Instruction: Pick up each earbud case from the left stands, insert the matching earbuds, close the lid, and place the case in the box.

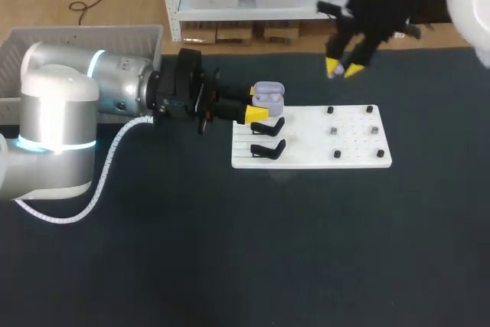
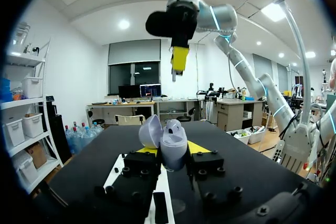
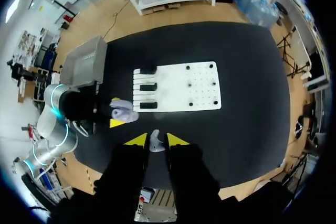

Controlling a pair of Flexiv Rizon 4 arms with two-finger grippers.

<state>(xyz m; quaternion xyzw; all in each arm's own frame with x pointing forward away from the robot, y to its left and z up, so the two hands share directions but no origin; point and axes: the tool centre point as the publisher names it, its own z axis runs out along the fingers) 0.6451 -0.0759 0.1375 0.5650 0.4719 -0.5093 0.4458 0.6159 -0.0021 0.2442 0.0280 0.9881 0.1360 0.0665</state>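
Trouble can come in a few spots. Our box [image 1: 80,31] sits at the far left of the table, and no case is in it yet. Our left gripper [image 1: 255,103] has its two yellow fingers closed on the purple case [image 2: 173,145], one finger on each side. The case is up in the air just beside the black stands [image 1: 268,148], at the left end of the white board [image 1: 360,147], and its lid [image 2: 149,131] is open. The case is round and smooth, so we think a hard push from above could make it twist or slip out of the fingers. The lid could also flop shut too soon.

Our right gripper [image 1: 343,69] is far from the case, up past the back of the board. Its fingers look closed on a tiny pale earbud [image 3: 155,141]. The earbud is so small that it could drop on the way over, or turn a bit in the fingers. Then it would not line up with its hole; it might hit the rim, bounce off and roll away on the dark table.
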